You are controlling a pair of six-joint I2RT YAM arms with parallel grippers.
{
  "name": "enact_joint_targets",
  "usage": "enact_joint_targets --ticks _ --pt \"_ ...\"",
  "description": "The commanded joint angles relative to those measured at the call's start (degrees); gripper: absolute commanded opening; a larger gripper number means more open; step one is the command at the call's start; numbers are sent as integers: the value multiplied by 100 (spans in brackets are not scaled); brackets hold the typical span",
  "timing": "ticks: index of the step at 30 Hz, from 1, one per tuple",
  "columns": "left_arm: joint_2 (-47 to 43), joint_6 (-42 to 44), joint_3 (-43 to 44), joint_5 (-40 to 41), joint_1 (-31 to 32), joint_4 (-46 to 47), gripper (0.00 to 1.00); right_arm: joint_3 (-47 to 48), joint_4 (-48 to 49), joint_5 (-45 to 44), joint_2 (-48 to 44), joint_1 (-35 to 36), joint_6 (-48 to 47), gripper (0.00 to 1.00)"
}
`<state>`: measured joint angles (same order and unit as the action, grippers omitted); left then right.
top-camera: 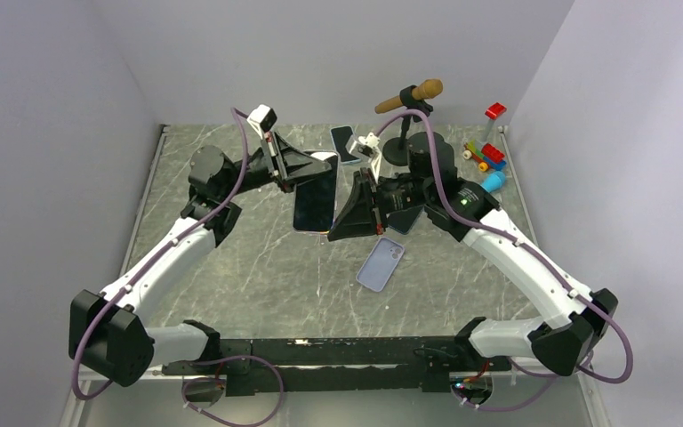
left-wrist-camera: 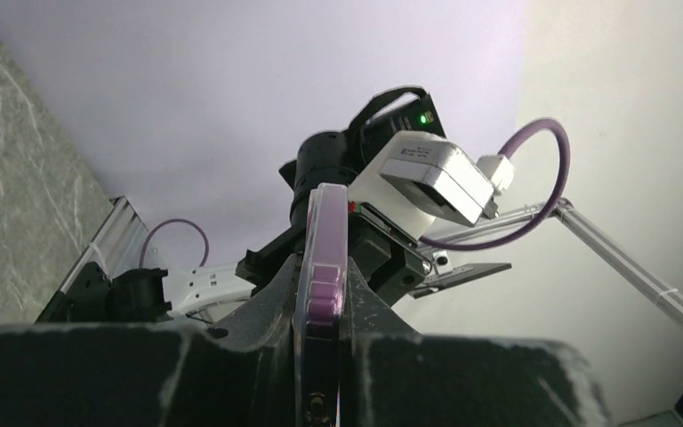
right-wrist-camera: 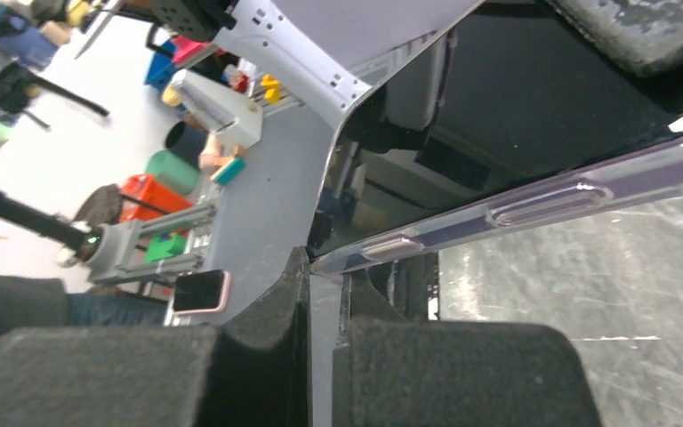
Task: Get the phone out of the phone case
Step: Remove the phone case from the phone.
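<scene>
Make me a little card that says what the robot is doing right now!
Held thing: phone, in its case, up off the table
Left gripper: shut on the phone's far end
Right gripper: shut on the phone's edge
Lying on table: lilac case or phone, second phone
Back right: microphone, toys

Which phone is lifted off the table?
The dark-screened phone, clamped between the left tool and right tool; the lavender one and the far one lie flat.
</scene>
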<state>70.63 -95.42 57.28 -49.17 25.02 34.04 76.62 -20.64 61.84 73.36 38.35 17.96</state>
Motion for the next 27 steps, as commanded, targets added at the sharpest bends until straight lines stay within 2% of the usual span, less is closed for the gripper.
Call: enact_joint_targets --ticks 1,6,12,17,20,23,25,26,27 --pt "-370 -1473 146 103 561 -291 0 31 915 -3142 297 -52 -1559 0" --pt "-397 -1340 265 44 561 -978 0 689 463 -3829 474 -35 -2089 0" --pt "-274 -1475 172 50 563 -915 0 1295 -199 -3932 713 14 -2893 0" --pt "-236 -1314 345 42 565 -1177 0 1460 -411 -4070 808 67 -3074 0" --pt "-314 -1146 281 336 549 -1117 0 1461 -386 -4084 856 37 -2583 0" --pt "-543 -1041 -135 1243 514 -546 0 1120 -414 -4167 743 31 -1702 0" --pt "-649 -880 -366 1878 456 -245 0 689 -159 -4114 440 15 -773 0" --pt "-688 -740 -440 2144 413 -157 0 409 98 -4007 236 -13 -264 10" --pt "-725 -542 -514 2424 374 -80 0 -14 431 -3771 38 -48 369 27"
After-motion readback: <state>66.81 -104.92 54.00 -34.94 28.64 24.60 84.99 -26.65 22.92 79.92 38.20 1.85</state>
